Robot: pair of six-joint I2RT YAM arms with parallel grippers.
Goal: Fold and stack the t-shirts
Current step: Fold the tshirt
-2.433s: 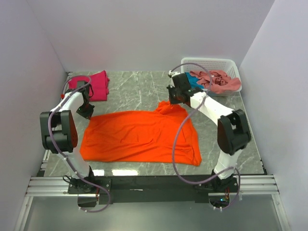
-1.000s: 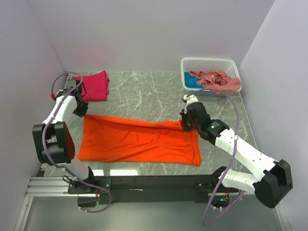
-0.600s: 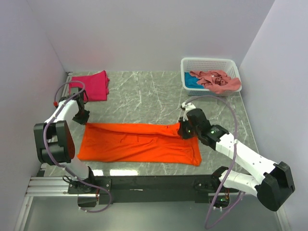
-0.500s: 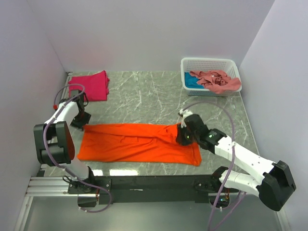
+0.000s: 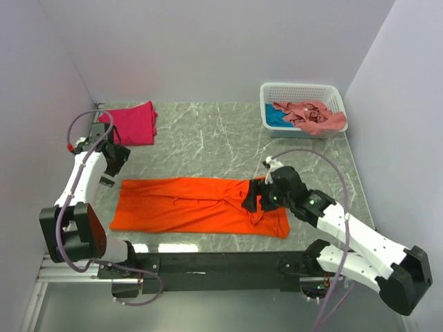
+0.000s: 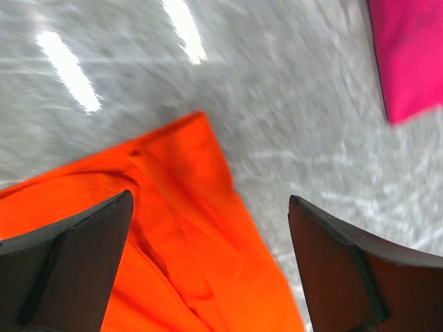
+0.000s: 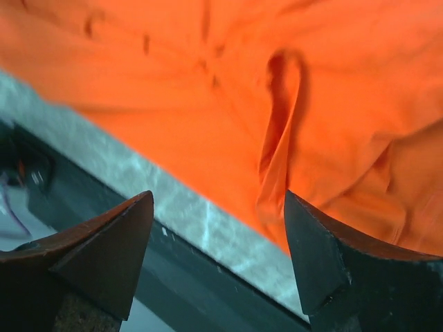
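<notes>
Left gripper point(image 6: 209, 202) has released orange t-shirt point(image 5: 180, 204); right gripper point(image 7: 218, 197) seemingly likewise.

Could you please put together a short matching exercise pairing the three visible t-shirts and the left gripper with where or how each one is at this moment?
Things:
1. orange t-shirt
2. magenta t-shirt
3. salmon-pink t-shirt
4. left gripper

Places or states:
A. heaped in the white basket
B. open, over a corner of orange cloth
C. folded at the far left corner of the table
D. laid out wide near the table's front edge

Pairs: 1-D, 2-C, 3-A, 4-B.
</notes>
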